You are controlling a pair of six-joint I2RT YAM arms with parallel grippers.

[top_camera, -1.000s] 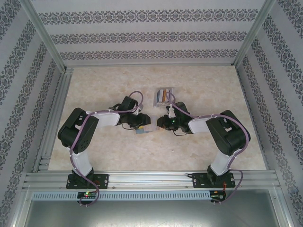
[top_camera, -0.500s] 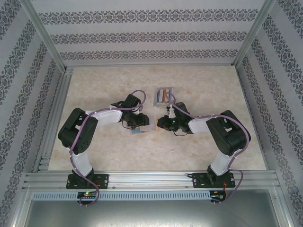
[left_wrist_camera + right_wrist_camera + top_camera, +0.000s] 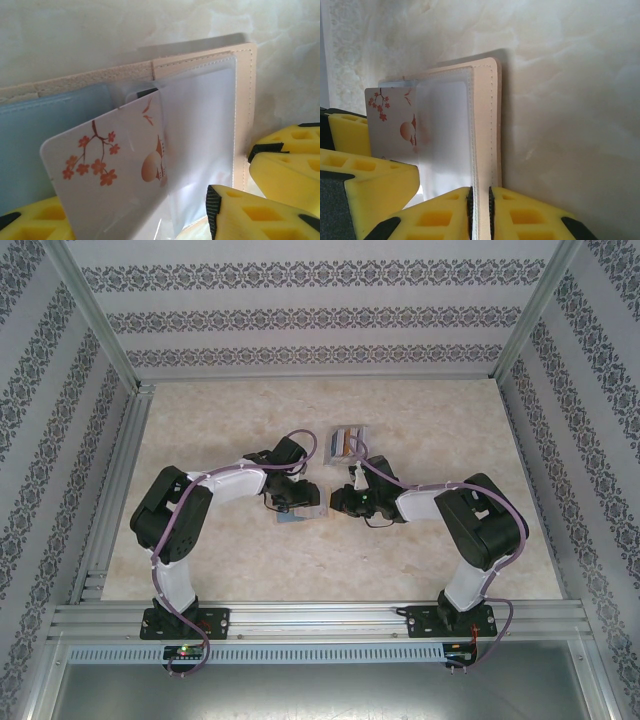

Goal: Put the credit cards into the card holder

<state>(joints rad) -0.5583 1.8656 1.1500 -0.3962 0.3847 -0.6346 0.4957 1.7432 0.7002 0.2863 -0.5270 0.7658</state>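
Observation:
The card holder lies open on the table, tan edge to the right, clear sleeves and a grey-blue inside showing. A grey credit card with orange blossoms sits slanted, its far corner tucked into a clear sleeve. My left gripper stands open around the card's near end, with a gap at the right finger. My right gripper is shut on the card holder's near edge, cover and sleeve together. The same card lies to its left. From above, both grippers meet at the card holder.
A clear plastic tray with more cards, orange and blue among them, stands just beyond the two grippers. The right gripper's yellow fingers sit close to the left gripper's right finger. Metal frame rails border the table.
My left gripper's jaws have widened, and its wrist has shifted slightly right and away toward the card holder. The right arm and the card holder have stayed put.

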